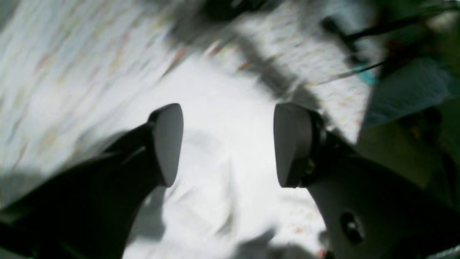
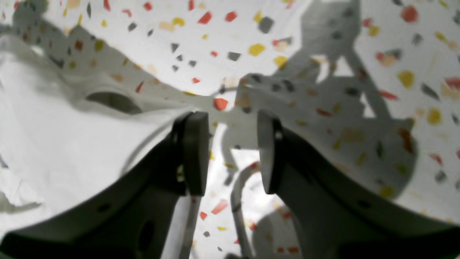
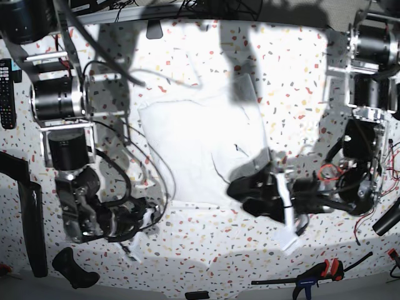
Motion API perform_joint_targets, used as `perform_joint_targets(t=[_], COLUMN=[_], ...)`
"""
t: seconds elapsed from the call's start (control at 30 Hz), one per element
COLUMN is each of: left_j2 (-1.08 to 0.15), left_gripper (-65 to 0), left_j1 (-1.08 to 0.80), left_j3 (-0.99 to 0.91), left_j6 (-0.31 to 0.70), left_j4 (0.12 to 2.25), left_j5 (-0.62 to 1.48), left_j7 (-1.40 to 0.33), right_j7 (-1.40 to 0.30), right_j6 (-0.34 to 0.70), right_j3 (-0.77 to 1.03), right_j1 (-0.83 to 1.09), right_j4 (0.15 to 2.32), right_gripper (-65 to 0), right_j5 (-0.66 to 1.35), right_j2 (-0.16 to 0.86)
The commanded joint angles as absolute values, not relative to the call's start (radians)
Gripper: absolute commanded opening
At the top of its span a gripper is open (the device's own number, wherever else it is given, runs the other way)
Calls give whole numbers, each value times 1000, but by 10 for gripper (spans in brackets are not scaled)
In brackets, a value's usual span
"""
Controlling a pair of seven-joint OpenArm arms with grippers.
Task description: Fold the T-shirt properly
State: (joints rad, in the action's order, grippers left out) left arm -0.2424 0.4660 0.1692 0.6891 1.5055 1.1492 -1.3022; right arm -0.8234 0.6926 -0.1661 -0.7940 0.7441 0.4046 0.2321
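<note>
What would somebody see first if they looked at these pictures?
The big white T-shirt spread in the middle of the speckled table. Then the two black robot arms at either side: the left pincer hangs open above the shirt, and the right pincer is open beside the shirt's edge.

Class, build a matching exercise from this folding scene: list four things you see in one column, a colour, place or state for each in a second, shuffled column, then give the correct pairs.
Column one:
1. T-shirt
2. table
3. left gripper
4. clamp

Column two:
A. white speckled with red, yellow and grey chips
B. jaws wide apart above white cloth
C. plain white, wrinkled, lying in the middle
D. at the near table edge, with a blue part

Pairs: 1-C, 2-A, 3-B, 4-D
</note>
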Motion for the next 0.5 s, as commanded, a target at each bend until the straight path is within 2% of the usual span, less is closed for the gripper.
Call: perform_joint_targets(t=[0.0,0.17,0.33,0.47], left_j2=[-216,-126,-134,-136], left_gripper=[-268,-268,-268,-268], left_j1=[486,373,235,166], left_j3=[165,165,165,165], left_j6=[698,698,698,698], left_j4=[1556,1610,1658,1718], left_j5=[1188,1173,1166,1081], left_j7=[-1295,-1296,-1309,-1290], right_j7=[-787,-704,-654,-649], right_j6=[698,698,667,651], right_j3=[-163,-163,-163,-163], right_j1=[-836,-833,-833,-831], right_j4=[759,759,759,759], right_gripper=[-425,-425,-425,-425], right_j5=[412,391,305,284], right_j2=[221,177,178,178])
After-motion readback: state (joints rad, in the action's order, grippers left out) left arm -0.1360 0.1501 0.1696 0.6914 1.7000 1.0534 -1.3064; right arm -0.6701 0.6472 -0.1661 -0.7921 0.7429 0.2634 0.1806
